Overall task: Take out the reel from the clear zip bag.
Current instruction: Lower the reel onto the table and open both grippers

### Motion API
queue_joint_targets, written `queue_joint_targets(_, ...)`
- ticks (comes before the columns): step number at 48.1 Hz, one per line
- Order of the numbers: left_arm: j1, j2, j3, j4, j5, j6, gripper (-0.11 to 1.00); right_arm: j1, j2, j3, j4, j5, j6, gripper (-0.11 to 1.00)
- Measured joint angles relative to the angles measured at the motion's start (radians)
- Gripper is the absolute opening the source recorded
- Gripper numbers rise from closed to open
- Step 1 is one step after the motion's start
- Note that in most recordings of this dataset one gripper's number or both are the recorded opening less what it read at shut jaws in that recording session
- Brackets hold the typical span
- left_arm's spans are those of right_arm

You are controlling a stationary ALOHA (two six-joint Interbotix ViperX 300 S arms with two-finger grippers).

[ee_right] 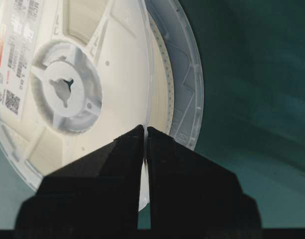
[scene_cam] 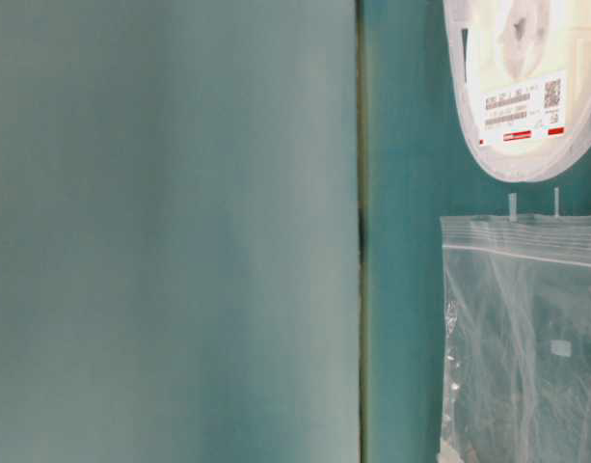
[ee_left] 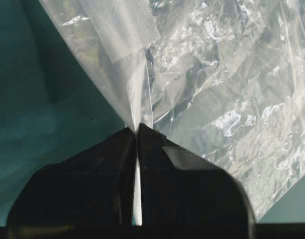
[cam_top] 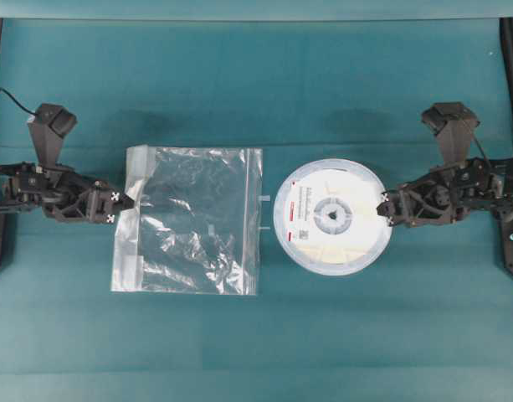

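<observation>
The reel (cam_top: 331,215) is held with its right side off the teal table, right of centre and fully outside the clear zip bag (cam_top: 193,219). It is white-grey with a grey hub and a label with a red mark (scene_cam: 526,106). My right gripper (cam_top: 382,208) is shut on the reel's right rim; its jaws pinch the thin flange (ee_right: 145,128). The bag is crinkled, flat and has nothing in it. My left gripper (cam_top: 132,203) is shut on the bag's left edge, with the film pinched between the jaws (ee_left: 137,129). A whitish strip (ee_left: 127,25) runs just past the pinch.
Two small white tape marks (cam_top: 264,212) sit in the gap between the bag and the reel. Black frame posts (cam_top: 512,50) stand at the table's left and right edges. A dark seam (scene_cam: 361,231) runs through the table-level view.
</observation>
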Motion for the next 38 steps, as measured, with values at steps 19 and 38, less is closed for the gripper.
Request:
queue_joint_targets(19,0.000,0.000,-0.008,0.002,0.000,0.000,0.01,0.003,0.000,-0.002,0.000,0.000,-0.002,0.04)
queue_joint_targets(38,0.000,0.000,-0.012,0.000,0.000,0.000,0.01,0.006,0.005,-0.009,-0.002,-0.021,0.000,0.04)
